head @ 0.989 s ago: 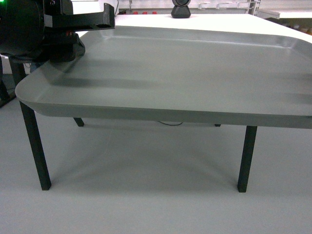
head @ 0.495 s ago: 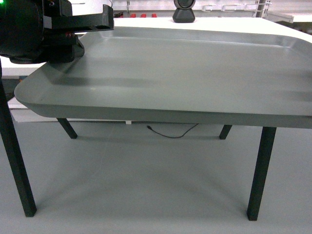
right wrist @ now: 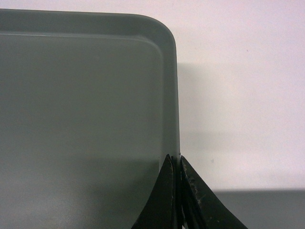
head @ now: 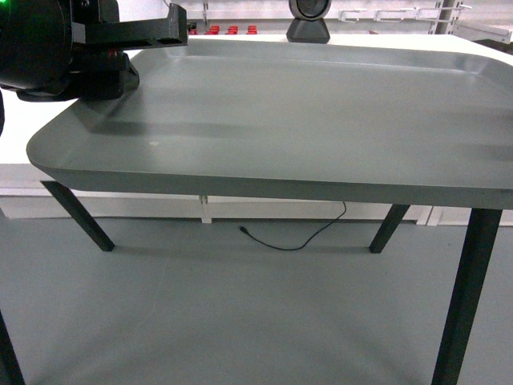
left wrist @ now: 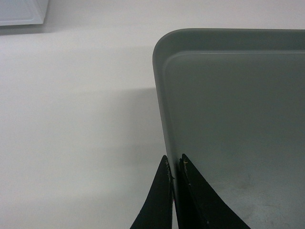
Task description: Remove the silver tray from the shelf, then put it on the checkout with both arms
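The silver tray (head: 304,112) hangs level across the head view, held at its two short sides. In the left wrist view my left gripper (left wrist: 175,164) is shut on the left rim of the silver tray (left wrist: 238,119), one jaw on each side of the rim. My right gripper (right wrist: 177,162) is shut the same way on the right rim of the silver tray (right wrist: 81,105). The white checkout (left wrist: 71,119) lies beneath and beyond the tray, and the checkout (right wrist: 238,95) ends at a near edge in the right wrist view. The left gripper (head: 88,48) shows at the head view's top left. The shelf is partly in view behind the tray.
Black table legs (head: 465,297) stand on the grey floor (head: 240,321), where a loose black cable (head: 296,237) lies. A black device (head: 309,20) sits on the counter behind the tray. A white box (left wrist: 21,12) is at the far left of the counter.
The head view has closed in on the white table: its legs have slid outward and down, and the countertop now shows under the tray's left end. The tray keeps its place between both grippers.
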